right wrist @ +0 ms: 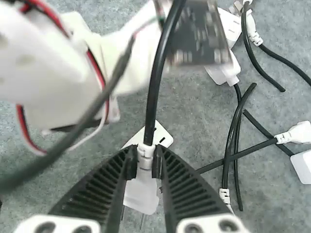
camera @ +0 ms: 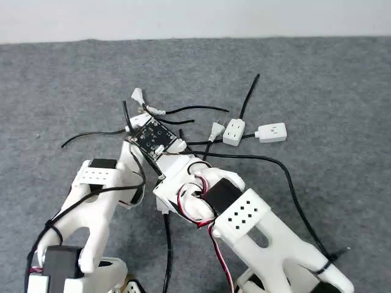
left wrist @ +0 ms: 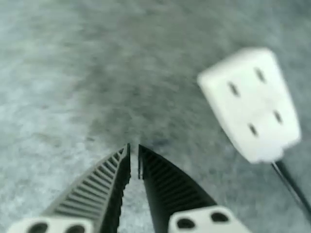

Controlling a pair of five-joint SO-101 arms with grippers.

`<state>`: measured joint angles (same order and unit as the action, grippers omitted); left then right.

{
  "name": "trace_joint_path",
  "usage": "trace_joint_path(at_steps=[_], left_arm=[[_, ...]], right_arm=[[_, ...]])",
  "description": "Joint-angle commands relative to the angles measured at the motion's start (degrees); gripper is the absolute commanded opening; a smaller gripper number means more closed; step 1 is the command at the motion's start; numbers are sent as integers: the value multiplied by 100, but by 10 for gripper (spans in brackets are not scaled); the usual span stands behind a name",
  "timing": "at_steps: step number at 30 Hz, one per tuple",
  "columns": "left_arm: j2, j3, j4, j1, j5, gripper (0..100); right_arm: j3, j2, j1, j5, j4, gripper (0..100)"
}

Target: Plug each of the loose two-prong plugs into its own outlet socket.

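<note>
From above, we see the left arm (camera: 91, 201) and the right arm (camera: 256, 226) leaning in together over the middle of the table, above a tangle of black cables (camera: 244, 157). To their right lies a square socket block (camera: 234, 131), with a long socket block (camera: 272, 132) just right of it. A loose plug (camera: 217, 129) rests close against the square block's left side. As far as we can tell it is not in the block's face. Another loose plug (camera: 138, 96) lies on the far side of the arms.

At the left wrist, the left gripper (left wrist: 134, 148) has its fingers pressed almost together. Only a sliver shows between them and nothing is held. It hangs over bare carpet, with an outlet socket (left wrist: 250, 102) just beside it, its slots empty.

At the right wrist, the right gripper (right wrist: 144, 151) pinches the held plug (right wrist: 141, 194) near its collar. Both prongs stick out free and its black cable leads away. A further plug (right wrist: 291, 133) lies among the cables beyond.

We judge the job barely begun: we see no plug seated, one is in hand, and several lie loose.

The surface is a grey carpet (camera: 342, 79), and a pale wall (camera: 195, 18) runs along its far edge.
</note>
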<state>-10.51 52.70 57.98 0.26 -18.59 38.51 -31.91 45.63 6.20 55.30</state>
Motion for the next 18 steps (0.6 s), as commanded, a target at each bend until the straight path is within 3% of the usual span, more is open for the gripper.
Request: trace_joint_path(at_steps=[1, 5, 14, 16, 18], left_arm=[[-527, 163, 193, 114, -686, 12], [-1231, 646, 176, 132, -1090, 12], [-2725, 1613, 18, 475, -1090, 12], [-2910, 1657, -26, 413, -835, 12], [-3024, 1701, -273, 185, -202, 12]], right_arm=[[-62, 180, 66, 70, 13, 8], [-62, 180, 57, 70, 57, 8], [-53, 207, 57, 53, 136, 8], [-53, 215, -4, -132, 101, 9], [9, 207, -268, -791, -136, 9]])
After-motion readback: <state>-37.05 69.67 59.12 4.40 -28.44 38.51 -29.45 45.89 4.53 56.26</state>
